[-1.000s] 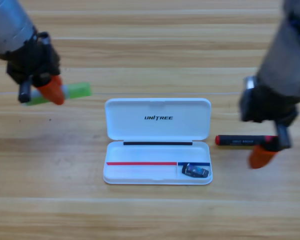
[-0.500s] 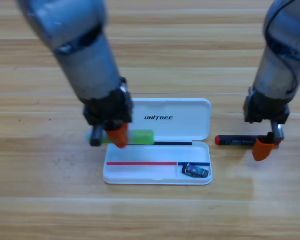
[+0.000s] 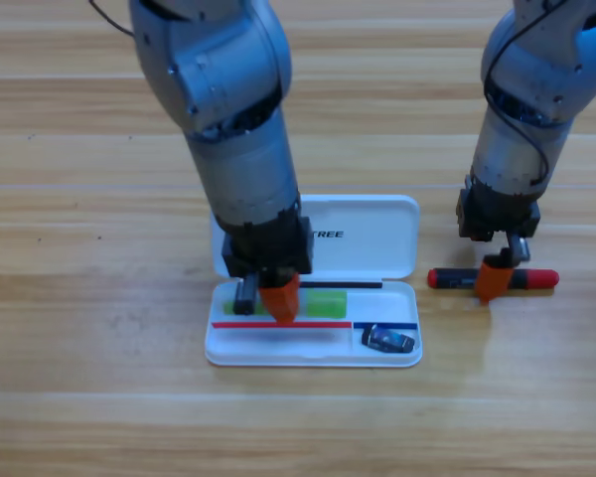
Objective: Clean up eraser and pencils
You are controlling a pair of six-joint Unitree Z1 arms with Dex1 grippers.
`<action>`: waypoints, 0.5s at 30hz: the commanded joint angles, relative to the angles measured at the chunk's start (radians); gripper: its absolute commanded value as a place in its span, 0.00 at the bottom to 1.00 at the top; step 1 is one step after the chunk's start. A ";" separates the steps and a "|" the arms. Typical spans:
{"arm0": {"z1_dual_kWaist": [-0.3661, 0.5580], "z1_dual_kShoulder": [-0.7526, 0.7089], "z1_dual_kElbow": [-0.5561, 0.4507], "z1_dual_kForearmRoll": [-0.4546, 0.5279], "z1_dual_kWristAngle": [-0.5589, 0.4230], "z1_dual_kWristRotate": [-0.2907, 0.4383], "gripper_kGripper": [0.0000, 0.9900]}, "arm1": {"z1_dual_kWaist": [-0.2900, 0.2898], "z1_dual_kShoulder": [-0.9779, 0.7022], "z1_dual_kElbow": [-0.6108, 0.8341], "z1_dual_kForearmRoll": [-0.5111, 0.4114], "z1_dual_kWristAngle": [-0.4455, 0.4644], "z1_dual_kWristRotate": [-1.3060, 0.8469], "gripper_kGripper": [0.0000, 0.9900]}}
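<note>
The white case (image 3: 370,248) lies open in the middle of the table. The small dark eraser (image 3: 388,340) rests in its right compartment. My left gripper (image 3: 276,298) points down into the long compartment, shut on the green-and-white pencil (image 3: 325,303), whose green end sticks out to the right, low over the case floor; its other end, also green, is partly hidden. The red pencil (image 3: 541,279) with a black middle band lies flat on the table, just right of the case. My right gripper (image 3: 492,280) comes down onto its middle and hides part of the band.
The case's raised lid stands behind the left gripper. Both grey arms reach down from the top edge, the left one covering the lid's left half. Bare wooden table surrounds the case.
The left gripper carried the green-and-white pencil from the far left across the lid edge and down into the case. The right gripper shifted left and down onto the red pencil's middle.
</note>
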 commanded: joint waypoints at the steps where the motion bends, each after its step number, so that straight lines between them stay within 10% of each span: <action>1: -0.015 0.073 0.000 0.008 -0.029 -0.006 0.00 | -0.039 0.077 0.026 0.013 -0.025 -0.067 0.68; 5: -0.013 0.084 0.009 0.008 -0.032 -0.007 0.00 | -0.039 0.086 0.031 0.064 -0.030 -0.114 0.03; 15: 0.004 0.085 0.018 0.010 -0.038 -0.006 0.00 | -0.037 0.063 0.043 0.070 0.013 -0.110 0.00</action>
